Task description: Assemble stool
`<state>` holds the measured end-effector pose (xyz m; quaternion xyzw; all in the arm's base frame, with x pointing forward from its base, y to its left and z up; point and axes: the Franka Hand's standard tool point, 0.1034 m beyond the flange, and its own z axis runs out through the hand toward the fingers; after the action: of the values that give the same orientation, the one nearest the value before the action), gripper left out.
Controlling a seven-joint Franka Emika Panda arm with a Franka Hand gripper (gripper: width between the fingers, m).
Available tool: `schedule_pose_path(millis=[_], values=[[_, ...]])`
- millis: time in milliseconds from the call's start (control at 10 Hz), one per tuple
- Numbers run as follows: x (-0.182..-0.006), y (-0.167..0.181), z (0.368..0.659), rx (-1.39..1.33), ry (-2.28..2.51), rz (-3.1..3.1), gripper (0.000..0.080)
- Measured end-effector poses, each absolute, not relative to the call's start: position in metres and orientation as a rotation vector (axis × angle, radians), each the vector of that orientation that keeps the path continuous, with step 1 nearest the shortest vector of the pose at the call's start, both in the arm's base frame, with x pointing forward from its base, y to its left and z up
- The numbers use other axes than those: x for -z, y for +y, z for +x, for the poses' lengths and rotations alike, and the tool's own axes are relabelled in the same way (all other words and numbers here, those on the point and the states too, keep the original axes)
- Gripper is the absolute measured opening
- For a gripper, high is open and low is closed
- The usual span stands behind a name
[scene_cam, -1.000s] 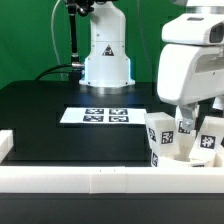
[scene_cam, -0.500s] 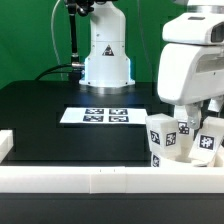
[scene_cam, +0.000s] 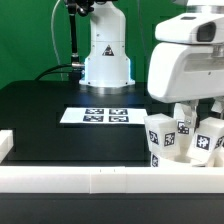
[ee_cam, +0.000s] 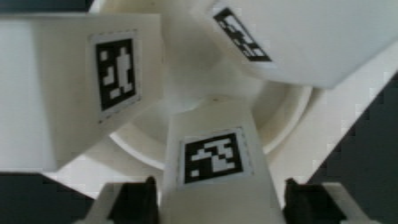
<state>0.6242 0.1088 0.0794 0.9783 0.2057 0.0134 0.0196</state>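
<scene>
The white stool stands with its legs up at the exterior view's right. Two tagged legs (scene_cam: 160,140) (scene_cam: 207,141) flank a third leg (scene_cam: 186,122) under my gripper (scene_cam: 187,112). In the wrist view the round seat (ee_cam: 317,125) lies beneath three tagged legs: one large leg (ee_cam: 89,85), one further leg (ee_cam: 285,40), and the middle leg (ee_cam: 222,160). My gripper (ee_cam: 222,208) straddles that middle leg, with a dark finger (ee_cam: 134,205) against each side, shut on it. In the exterior view the seat is mostly hidden behind the front rail.
The marker board (scene_cam: 105,116) lies flat on the black table in front of the robot base (scene_cam: 105,55). A long white border rail (scene_cam: 90,178) runs along the front, with a short rail piece (scene_cam: 5,145) at the exterior view's left.
The arm's wrist housing has turned a little. The legs have turned slightly with the stool.
</scene>
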Motion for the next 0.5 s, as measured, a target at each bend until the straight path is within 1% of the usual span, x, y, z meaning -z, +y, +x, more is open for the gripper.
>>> schedule_pose_path(millis=[500], values=[[-0.0788,0.0985,0.6273,-0.096,-0.212,3.097,0.0341]])
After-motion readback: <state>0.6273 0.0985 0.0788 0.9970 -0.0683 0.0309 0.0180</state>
